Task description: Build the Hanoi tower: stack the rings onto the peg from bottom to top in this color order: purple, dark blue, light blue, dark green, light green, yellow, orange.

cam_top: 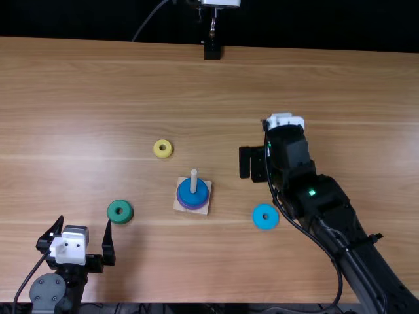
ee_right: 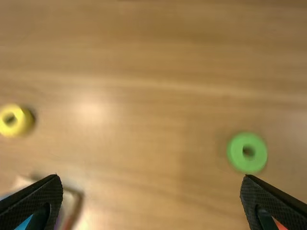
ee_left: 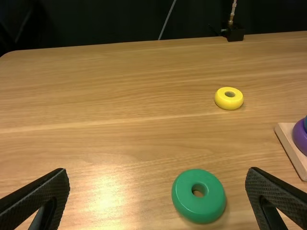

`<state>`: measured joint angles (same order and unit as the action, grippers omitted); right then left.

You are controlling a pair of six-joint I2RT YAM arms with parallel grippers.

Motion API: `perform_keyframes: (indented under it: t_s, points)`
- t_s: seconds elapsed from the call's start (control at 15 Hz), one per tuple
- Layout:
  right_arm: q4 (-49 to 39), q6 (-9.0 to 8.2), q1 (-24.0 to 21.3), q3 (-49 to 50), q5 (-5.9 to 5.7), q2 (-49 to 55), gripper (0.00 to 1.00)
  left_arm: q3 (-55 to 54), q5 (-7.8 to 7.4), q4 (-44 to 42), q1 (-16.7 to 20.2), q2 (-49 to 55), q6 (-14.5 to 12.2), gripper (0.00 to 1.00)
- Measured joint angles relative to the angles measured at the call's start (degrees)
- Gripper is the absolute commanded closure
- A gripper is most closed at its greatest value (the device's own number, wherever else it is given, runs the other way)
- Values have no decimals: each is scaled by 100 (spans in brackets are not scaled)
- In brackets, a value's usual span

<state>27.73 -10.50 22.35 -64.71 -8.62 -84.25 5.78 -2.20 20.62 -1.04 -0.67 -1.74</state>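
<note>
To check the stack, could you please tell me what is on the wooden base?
A purple ring lies lowest, with a dark blue ring on top; the peg rises through both, its lower part covered.

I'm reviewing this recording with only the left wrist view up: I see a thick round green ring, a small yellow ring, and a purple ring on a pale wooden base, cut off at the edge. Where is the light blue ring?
Observer: In the top view, the light blue ring lies on the brown wooden table, to the right of the pale wooden base.

Operator: Thanks. Does any view show the light green ring?

Observer: Yes, the right wrist view does: the round light green ring lies flat on the table, apart from the small yellow ring.
</note>
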Motion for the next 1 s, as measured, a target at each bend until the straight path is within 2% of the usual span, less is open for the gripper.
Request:
perform_keyframes:
  t_s: [0.4,0.8,1.0]
  points:
    - [1373,2,0,442,11,33,0,2,0,-2,0,-2,0,0]
    - [1517,-66,0,490,120,-389,0,0,-2,0,0,0,-4,0]
    - [1628,-306,0,560,157,-490,0,0,0,0,0,0,0,0]
